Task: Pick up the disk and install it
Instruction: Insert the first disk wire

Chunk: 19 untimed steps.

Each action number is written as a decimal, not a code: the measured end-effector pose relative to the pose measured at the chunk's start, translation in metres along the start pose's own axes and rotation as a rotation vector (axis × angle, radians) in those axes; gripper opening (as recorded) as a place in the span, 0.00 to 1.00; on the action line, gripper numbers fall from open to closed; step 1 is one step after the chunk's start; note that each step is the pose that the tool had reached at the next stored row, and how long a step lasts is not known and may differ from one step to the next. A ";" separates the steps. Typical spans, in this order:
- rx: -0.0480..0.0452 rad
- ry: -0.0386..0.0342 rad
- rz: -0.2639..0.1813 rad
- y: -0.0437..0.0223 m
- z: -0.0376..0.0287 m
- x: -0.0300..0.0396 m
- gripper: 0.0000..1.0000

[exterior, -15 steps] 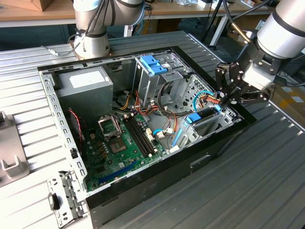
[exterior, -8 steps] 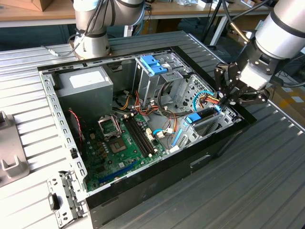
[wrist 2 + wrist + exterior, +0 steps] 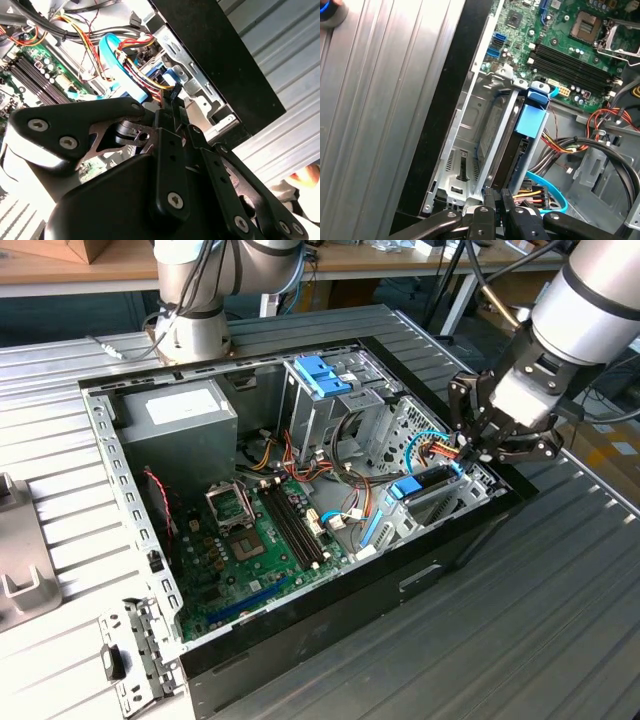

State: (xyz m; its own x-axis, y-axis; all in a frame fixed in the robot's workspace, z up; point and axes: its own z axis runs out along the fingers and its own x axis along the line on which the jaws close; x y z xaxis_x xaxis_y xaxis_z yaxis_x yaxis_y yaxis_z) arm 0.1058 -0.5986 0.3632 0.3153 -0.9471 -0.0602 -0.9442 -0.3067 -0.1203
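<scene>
A: Disk, the dark flat drive with blue plastic rails, where do you see it?

B: Standing on edge in the metal bay, frame centre of the first wrist view, long axis pointing at your black gripper, which pinches the cable plug at its near end.

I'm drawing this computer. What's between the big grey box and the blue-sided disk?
In the exterior view, loose coloured wires lie between the grey power supply and the disk, over the green motherboard's edge.
</scene>
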 end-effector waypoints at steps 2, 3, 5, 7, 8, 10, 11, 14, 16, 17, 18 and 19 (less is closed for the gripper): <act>0.0012 0.0024 0.020 0.0006 0.0000 -0.0002 0.17; 0.0016 0.0034 0.027 0.0009 -0.0001 -0.0003 0.17; 0.0027 0.0054 0.045 0.0013 0.0000 -0.0004 0.17; 0.0038 0.0076 0.063 0.0018 0.0000 -0.0006 0.17; 0.0045 0.0088 0.073 0.0021 0.0000 -0.0007 0.17; 0.0058 0.0115 0.095 0.0026 0.0000 -0.0009 0.17; 0.0069 0.0138 0.113 0.0030 0.0000 -0.0010 0.17; 0.0092 0.0186 0.152 0.0042 0.0000 -0.0014 0.17; 0.0109 0.0219 0.180 0.0060 0.0000 -0.0020 0.17; 0.0114 0.0228 0.188 0.0064 0.0000 -0.0021 0.17; 0.0121 0.0243 0.200 0.0071 0.0001 -0.0024 0.17; 0.0127 0.0255 0.210 0.0076 0.0001 -0.0025 0.17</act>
State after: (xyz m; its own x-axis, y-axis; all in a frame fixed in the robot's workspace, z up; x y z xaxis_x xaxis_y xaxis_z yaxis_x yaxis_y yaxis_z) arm 0.0978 -0.5985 0.3623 0.1094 -0.9922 -0.0602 -0.9875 -0.1016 -0.1202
